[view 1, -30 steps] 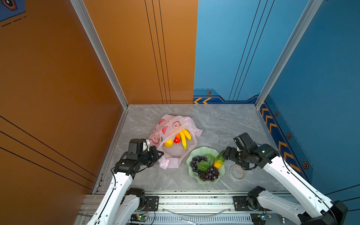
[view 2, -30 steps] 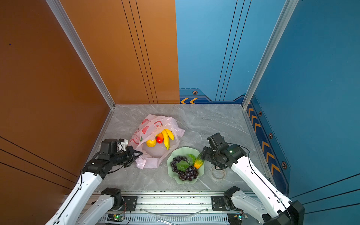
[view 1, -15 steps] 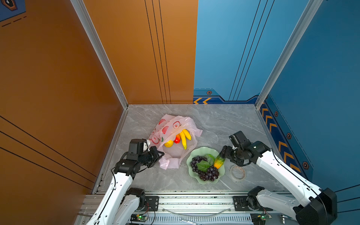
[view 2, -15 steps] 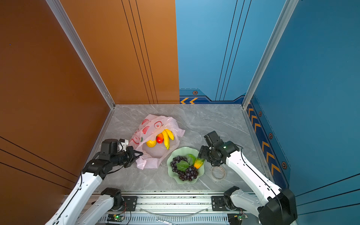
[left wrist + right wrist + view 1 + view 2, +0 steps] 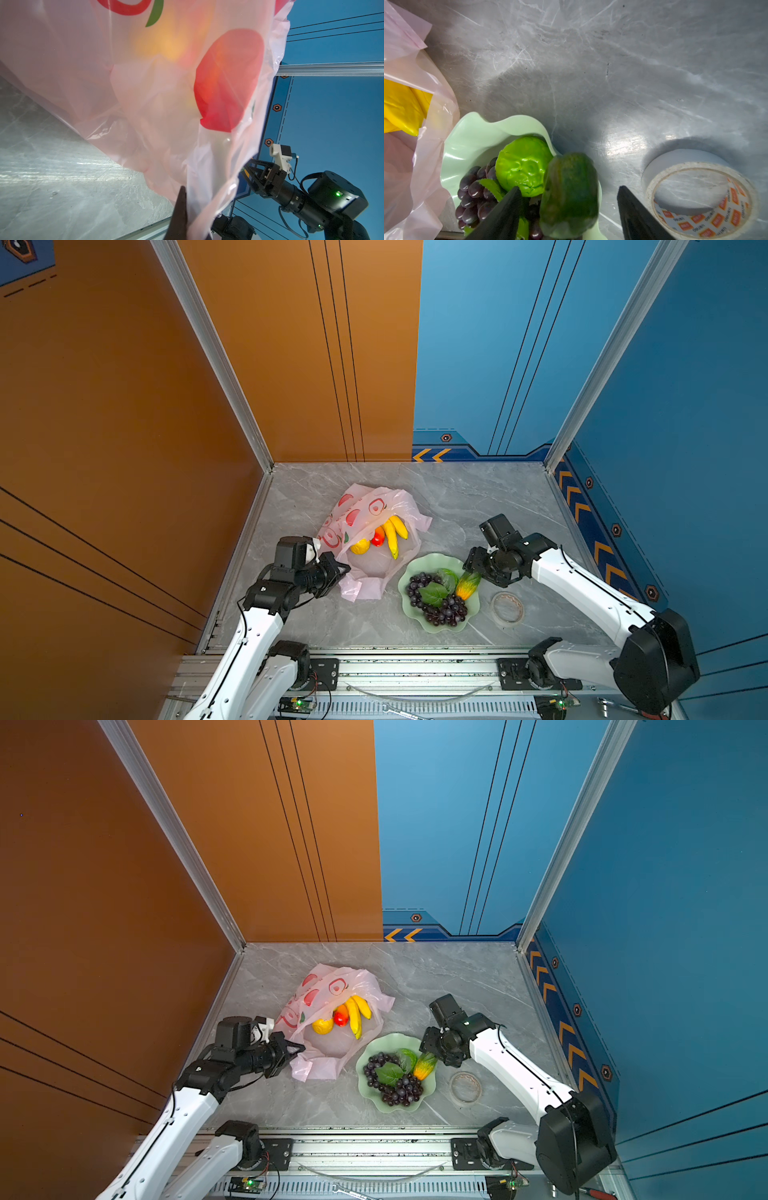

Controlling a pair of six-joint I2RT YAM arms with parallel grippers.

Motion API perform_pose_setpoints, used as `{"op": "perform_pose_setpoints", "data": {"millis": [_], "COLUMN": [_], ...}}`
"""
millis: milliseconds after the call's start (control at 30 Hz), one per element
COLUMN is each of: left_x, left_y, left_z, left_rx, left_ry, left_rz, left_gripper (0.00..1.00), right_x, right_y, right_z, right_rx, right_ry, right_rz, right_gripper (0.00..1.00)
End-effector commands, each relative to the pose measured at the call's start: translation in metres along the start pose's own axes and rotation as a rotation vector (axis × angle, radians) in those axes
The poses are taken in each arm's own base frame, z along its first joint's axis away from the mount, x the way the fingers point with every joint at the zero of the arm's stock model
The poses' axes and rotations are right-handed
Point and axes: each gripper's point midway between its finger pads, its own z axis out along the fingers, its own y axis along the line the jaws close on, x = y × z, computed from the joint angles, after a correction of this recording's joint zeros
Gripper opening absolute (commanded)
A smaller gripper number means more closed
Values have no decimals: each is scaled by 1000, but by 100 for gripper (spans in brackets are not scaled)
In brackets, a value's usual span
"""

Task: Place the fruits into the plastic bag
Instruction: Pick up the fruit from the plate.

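Fruit [image 5: 569, 199], green-orange, lies on plate [image 5: 471, 128] between right end effector's [image 5: 569, 187] spread jaws.

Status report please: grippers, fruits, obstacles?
Left gripper shut on plastic bag edge. Right gripper open astride green-orange fruit on plate. Grapes, green ball not bagged. Tape roll beside plate.

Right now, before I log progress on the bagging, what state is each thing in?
plastic bag: mouth open
banana bunch: inside the bag
lemon: inside the bag
mango: inside the bag
oblong fruit: on the plate, not gripped
grapes: on the plate
green ball: on the plate
tape roll: lying flat
left gripper: shut on the bag's edge
right gripper: open around the oblong fruit
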Motion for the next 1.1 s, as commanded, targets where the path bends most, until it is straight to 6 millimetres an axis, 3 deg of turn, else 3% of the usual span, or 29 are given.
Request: {"op": "perform_pose_setpoints", "data": {"millis": [0,367,600,1067], "left_x": [3,2,2,1], "left_y": [10,11,11,12], "left_z": [3,4,4,5], "left_rx": [-31,-40,-43,-45], "left_ry": [8,6,6,3], "left_rz": [-11,-15,-14,-13], "left_gripper": [0,0,0,0], "right_x": [-1,-3,-3,-4], "right_y": [-2,-4,-3,-2], "right_z": [8,15,16,11], "right_rx": [5,14,6,-7], "right_ry": [12,26,33,18], "right_rz": [-18,-24,-23,-25], "right_gripper": [71,61,46,34]}}
